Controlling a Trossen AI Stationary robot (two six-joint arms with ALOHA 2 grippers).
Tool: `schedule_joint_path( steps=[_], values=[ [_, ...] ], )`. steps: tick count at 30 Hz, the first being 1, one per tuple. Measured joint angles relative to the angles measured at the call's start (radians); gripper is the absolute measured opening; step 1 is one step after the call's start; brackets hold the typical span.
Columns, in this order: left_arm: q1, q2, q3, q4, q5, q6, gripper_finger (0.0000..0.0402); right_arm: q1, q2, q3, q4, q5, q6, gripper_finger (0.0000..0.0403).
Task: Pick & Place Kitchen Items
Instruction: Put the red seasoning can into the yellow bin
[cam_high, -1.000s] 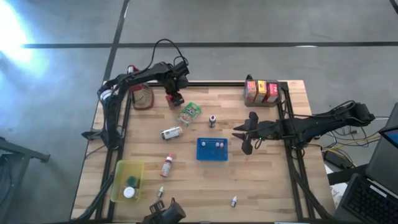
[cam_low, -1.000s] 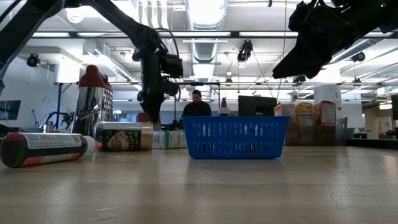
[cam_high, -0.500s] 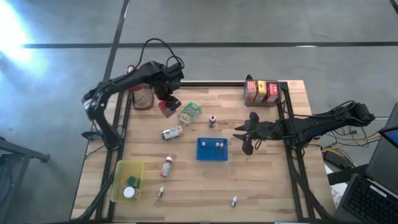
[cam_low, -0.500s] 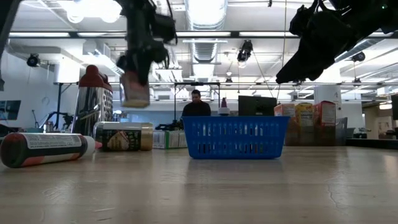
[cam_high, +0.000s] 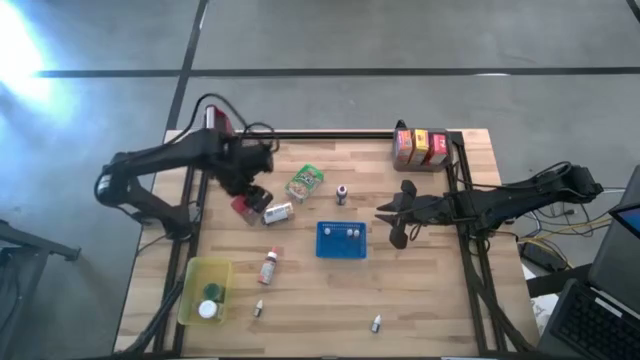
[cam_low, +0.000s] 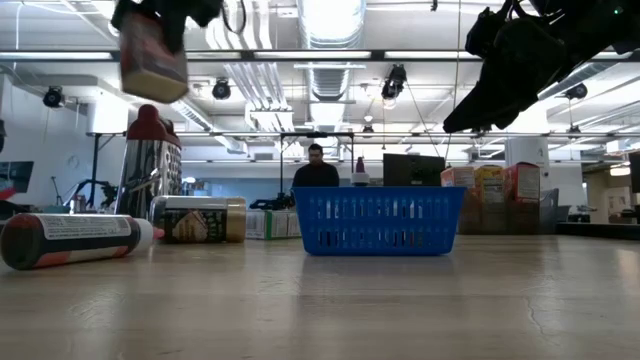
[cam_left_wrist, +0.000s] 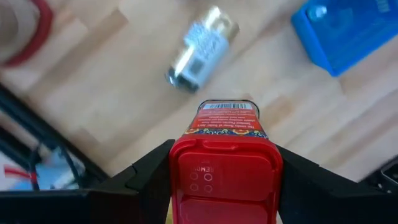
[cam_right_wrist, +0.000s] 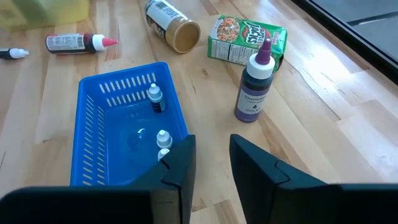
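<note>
- The left gripper hangs above the left part of the wooden counter, its fingers pinching a small red rectangular canister with a red flip lid from both sides.
- In the low view that canister is well clear of the counter, high above the lying items.
- Just beside it in the high view lies a short round jar with a tan lid and silver label; the green carton of cereal rests farther toward the middle.
- The right gripper waits over the right side of the counter, near the blue perforated plastic basket, fingers slightly spread and empty.
- Judged step: carrying, with the pick done and the placing not yet done.
- The goal is not certain; the yellow plastic bin at the near left corner seems likely.
- The next move would call for travelling over that bin, lowering inside its walls, then spreading the fingers.
</note>
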Motion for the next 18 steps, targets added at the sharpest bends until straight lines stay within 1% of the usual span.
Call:
schedule_joint_path(
  steps=[5,12,18],
  values=[
    [-0.138,-0.034,0.000,-0.002,-0.022,-0.177,0.0226,0.000,0.000,0.000,0.000,0.000,0.009,0.0079],
    [-0.322,-0.036,-0.023,-0.001,-0.045,-0.391,0.0226,0.001,0.002,-0.001,0.001,0.000,0.041,0.0070],
    [-0.495,-0.035,-0.078,-0.001,-0.048,-0.605,0.0226,0.001,0.002,-0.021,-0.001,0.000,0.063,0.0085]
  ],
)
